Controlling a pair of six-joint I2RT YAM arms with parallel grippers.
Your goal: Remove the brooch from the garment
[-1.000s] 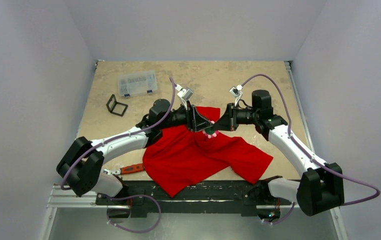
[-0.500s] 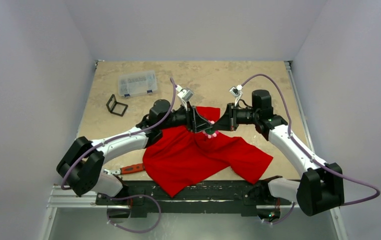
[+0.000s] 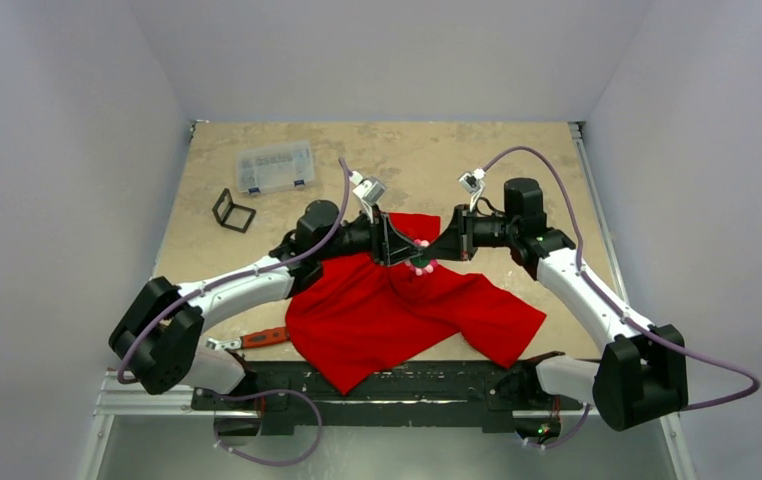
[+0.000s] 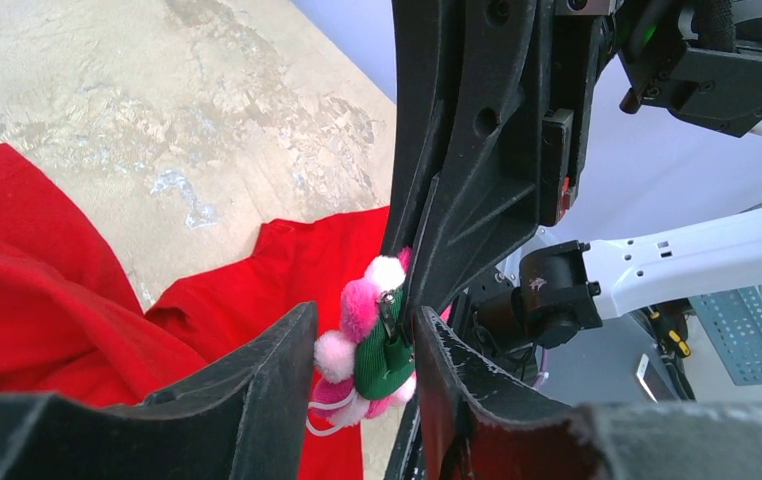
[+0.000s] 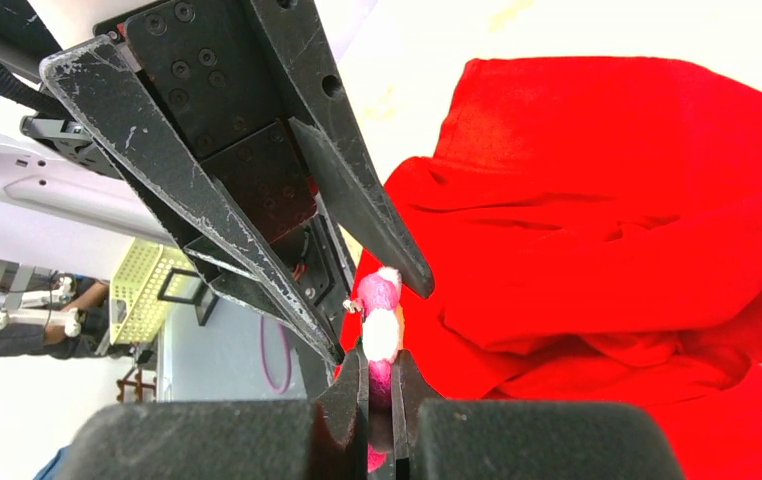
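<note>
The brooch (image 3: 421, 266), pink and white pompom petals on a green back with a metal clip, hangs in the air over the red T-shirt (image 3: 387, 315), which lies crumpled on the table. My right gripper (image 3: 430, 257) is shut on the brooch's right edge, jaws almost together (image 5: 379, 356). My left gripper (image 3: 410, 256) is open, one finger either side of the brooch (image 4: 367, 345); its green back lies against the right finger (image 4: 447, 390). In the left wrist view the shirt (image 4: 37, 290) lies below and behind the brooch. Whether the pin still holds cloth is hidden.
A clear plastic organiser box (image 3: 275, 166) and a small black frame (image 3: 233, 210) sit at the back left. A red-handled wrench (image 3: 262, 338) lies by the shirt's left edge. The black base rail (image 3: 377, 385) runs along the near edge.
The left arm's elbow has edged slightly to the left. Both grippers and the brooch stay where they were.
</note>
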